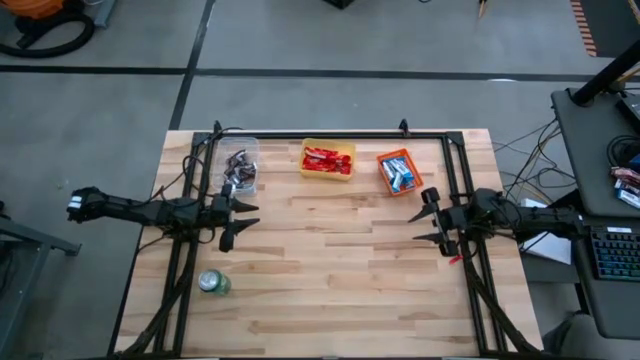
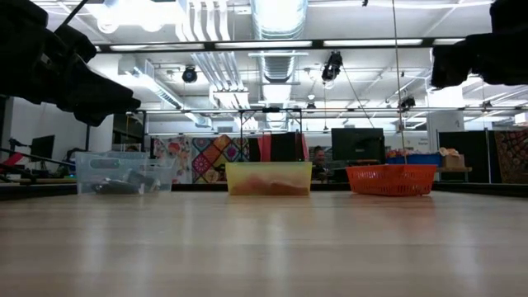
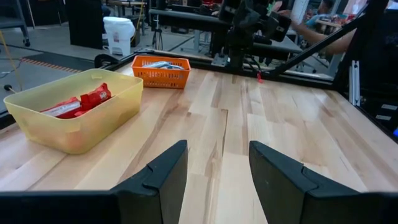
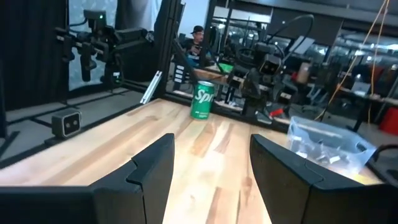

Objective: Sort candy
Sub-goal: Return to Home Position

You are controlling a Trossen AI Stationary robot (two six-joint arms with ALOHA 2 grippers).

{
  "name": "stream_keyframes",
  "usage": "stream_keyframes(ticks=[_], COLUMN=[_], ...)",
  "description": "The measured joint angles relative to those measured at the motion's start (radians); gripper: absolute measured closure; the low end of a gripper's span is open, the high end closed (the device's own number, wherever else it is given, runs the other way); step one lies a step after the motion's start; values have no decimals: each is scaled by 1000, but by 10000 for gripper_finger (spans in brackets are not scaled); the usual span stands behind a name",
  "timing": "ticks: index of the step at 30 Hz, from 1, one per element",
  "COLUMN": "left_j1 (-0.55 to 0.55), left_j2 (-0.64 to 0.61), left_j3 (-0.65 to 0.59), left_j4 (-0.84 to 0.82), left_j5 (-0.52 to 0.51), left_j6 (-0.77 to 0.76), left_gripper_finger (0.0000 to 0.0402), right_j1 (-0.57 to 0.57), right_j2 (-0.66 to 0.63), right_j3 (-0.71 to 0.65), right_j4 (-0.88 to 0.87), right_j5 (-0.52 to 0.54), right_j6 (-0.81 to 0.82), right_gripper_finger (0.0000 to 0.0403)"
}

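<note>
Though hidden low, candy (image 1: 400,175) (blue-white) shows overhead.

Right gripper (image 4: 211,144): I see its fingers spread, nothing between them
Green can (image 4: 202,99): upright, far across the table (image 4: 155,121)
Clear bin (image 4: 336,134): holds dark-wrapped candy (image 4: 311,152)

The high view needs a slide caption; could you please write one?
Candy sorted into clear bin, yellow bin and orange bin; left gripper and right gripper hover open at the table's sides.
</note>
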Motion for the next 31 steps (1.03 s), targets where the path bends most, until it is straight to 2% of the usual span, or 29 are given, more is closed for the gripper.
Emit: stream_keyframes(ticks=[6, 31], left_j1=[0, 0], left_j2=[0, 0], left_j3=[0, 0], left_j4=[0, 0], left_j5=[0, 0], left_j6=[0, 0], left_gripper_finger=[246, 246], right_j1=[0, 0], right_j2=[3, 3], right_j3=[0, 0], right_j4=[-1, -3], right_j5=[0, 0], right_j6=[48, 45], right_gripper_finger=[204, 204])
